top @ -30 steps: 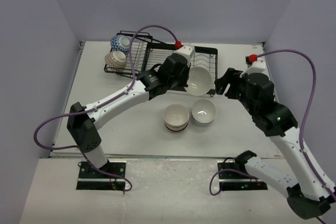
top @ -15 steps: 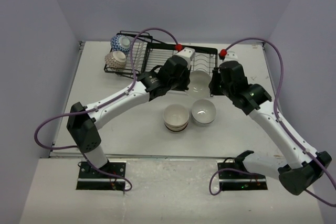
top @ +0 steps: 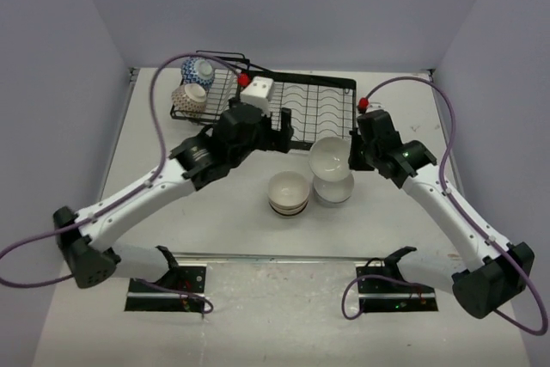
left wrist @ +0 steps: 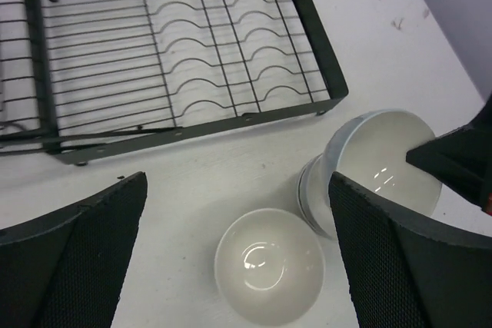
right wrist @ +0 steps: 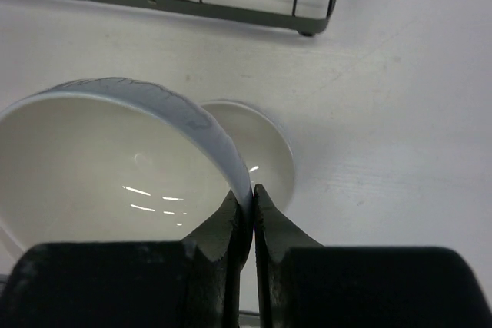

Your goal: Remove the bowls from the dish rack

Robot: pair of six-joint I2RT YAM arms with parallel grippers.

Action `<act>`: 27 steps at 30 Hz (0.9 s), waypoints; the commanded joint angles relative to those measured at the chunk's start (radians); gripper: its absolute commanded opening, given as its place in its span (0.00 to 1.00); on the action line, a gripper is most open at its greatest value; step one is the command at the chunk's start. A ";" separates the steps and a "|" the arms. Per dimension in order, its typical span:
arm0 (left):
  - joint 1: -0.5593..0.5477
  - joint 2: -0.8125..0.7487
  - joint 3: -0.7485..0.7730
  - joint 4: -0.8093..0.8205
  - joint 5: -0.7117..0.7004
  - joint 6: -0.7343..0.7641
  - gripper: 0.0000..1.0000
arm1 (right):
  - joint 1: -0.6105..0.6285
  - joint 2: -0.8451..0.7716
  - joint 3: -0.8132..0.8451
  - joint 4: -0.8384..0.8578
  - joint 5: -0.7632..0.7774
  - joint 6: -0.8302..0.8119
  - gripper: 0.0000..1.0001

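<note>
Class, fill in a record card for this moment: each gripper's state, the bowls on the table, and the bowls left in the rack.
Left gripper: open, empty, over the table near the dish rack
Right gripper: shut on rim of white bowl
Held bowl position: tilted over a second white bowl
Also on table: banded bowl
Still in rack: blue-and-white bowl, cream bowl

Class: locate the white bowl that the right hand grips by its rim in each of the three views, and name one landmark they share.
Top external: held bowl, right of centre, above a second white bowl.
Left wrist: held bowl, at the right.
Right wrist: held bowl, left half, rim pinched by the right hand.
Shared landmark: the black dish rack.
</note>
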State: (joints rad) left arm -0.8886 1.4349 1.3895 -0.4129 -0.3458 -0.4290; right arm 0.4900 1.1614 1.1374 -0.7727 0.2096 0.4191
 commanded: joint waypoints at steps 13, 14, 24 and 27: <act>0.002 -0.758 -0.267 -0.211 -0.355 0.009 1.00 | -0.120 0.000 -0.218 0.093 -0.205 0.030 0.00; 0.002 -0.761 -0.289 -0.219 -0.357 0.007 1.00 | -0.125 0.007 -0.226 0.108 -0.205 0.032 0.00; 0.002 -0.728 -0.425 -0.173 -0.347 -0.027 1.00 | -0.130 0.047 -0.255 0.150 -0.164 0.044 0.23; 0.002 -0.690 -0.414 -0.173 -0.352 -0.033 1.00 | -0.130 0.020 -0.257 0.144 -0.161 0.043 0.36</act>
State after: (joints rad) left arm -0.8860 0.7235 0.9623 -0.6079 -0.6659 -0.4362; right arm 0.3599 1.2144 0.8806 -0.6594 0.0315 0.4568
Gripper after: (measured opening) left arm 0.997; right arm 0.345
